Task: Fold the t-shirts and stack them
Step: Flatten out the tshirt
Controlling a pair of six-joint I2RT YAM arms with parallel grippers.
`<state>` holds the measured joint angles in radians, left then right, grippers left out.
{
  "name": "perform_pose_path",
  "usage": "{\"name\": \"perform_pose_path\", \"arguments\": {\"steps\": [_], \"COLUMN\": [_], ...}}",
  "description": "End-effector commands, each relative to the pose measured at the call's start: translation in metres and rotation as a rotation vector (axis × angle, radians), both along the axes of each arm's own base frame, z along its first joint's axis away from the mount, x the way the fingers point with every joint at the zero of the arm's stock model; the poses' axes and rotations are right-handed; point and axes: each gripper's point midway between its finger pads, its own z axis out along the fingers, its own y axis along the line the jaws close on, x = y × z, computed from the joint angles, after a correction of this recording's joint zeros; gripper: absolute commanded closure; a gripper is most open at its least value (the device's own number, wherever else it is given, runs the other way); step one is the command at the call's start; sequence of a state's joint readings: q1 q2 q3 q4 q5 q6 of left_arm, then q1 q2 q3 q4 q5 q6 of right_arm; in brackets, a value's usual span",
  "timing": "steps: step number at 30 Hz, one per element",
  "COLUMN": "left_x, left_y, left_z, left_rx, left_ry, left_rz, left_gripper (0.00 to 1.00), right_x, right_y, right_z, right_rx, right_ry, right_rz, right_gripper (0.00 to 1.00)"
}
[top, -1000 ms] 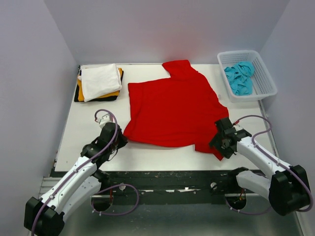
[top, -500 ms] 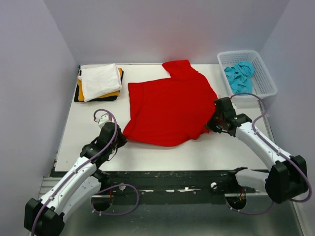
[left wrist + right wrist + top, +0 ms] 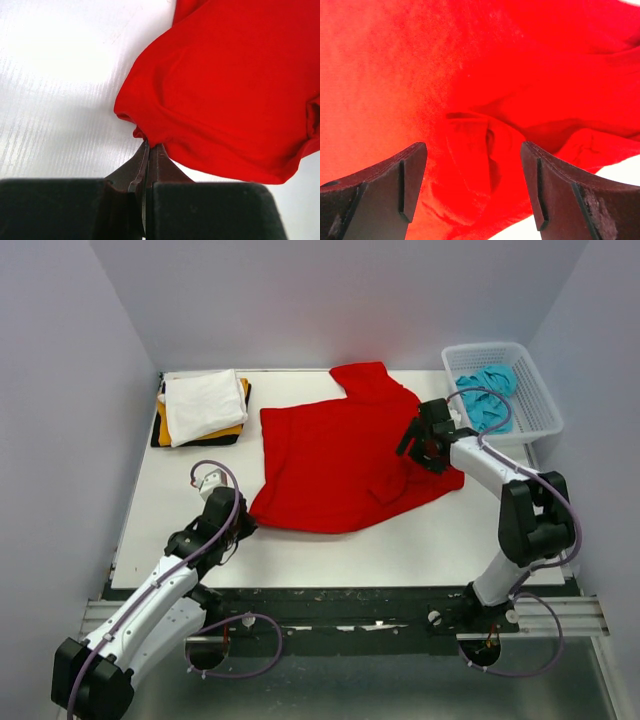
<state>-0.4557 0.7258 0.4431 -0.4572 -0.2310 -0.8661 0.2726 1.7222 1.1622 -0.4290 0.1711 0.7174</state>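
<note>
- Item: red shirt (image 3: 340,455). Lies mid-table (image 3: 170,490), mostly flat. Near-right corner is flipped back onto the body and bunched, not a clean fold.
- Left gripper (image 3: 148,146): fingertips pressed together, pinching the near-left hem corner of the red shirt. Cloth puckers at the pinch.
- Right gripper (image 3: 420,440): over the shirt's right side, by the flipped corner. Fingers (image 3: 412,175) spread wide, nothing between them.
- Other stock: white shirt (image 3: 203,405) tops the far-left pile, w/ orange shirt (image 3: 164,425) & black shirt (image 3: 195,442) edges under it. Turquoise shirt (image 3: 487,395) sits in the basket (image 3: 540,420), far right.
- Step in hand (judged): first fold of the red shirt. Right side partly laid over, left side not yet done.
- Progress (judged): early to mid. One shirt in work, one in the basket.
- To do it well:
  - Hold the left pinch low & steady as an anchor so the body doesn't drag.
  - Right should lift clear w/o snagging cloth, then flatten the lump before any further fold.
  - Line the folded edge up w/ the hem, else the fold skews & the stack sits uneven.
- Overhead view: gives full layout, pile, basket & both arms. Finger state of the left gripper can't be read there.
- Left wrist view: only one showing the pinch on the hem.
- Right wrist view: shows the wide gap & the crease pocket below it. No layout, just a sliver of white at bottom right.
</note>
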Motion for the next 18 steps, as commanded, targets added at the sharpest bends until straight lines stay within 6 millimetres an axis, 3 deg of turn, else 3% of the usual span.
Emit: {"name": "perform_pose_path", "arguments": {"steps": [1, 5, 10, 18], "left_x": [0.003, 0.004, 0.004, 0.004], "left_y": [0.0, 0.0, 0.0, -0.002], "left_z": [0.004, 0.003, 0.001, -0.001], "left_rx": [-0.005, -0.004, -0.003, -0.007], "left_ry": [-0.017, -0.014, -0.008, 0.001], "left_rz": [-0.004, -0.001, -0.003, -0.01], "left_gripper": [1.0, 1.0, 1.0, 1.0], "right_x": [-0.005, -0.028, -0.054, -0.049], "right_y": [-0.022, -0.002, 0.023, 0.037], "right_z": [0.042, 0.042, 0.019, -0.007], "right_rx": [-0.119, -0.035, 0.129, 0.213], "right_ry": [-0.143, -0.227, -0.132, -0.108], "right_rz": [0.064, 0.235, 0.278, 0.251], "right_gripper": [0.17, 0.18, 0.19, 0.25]}}
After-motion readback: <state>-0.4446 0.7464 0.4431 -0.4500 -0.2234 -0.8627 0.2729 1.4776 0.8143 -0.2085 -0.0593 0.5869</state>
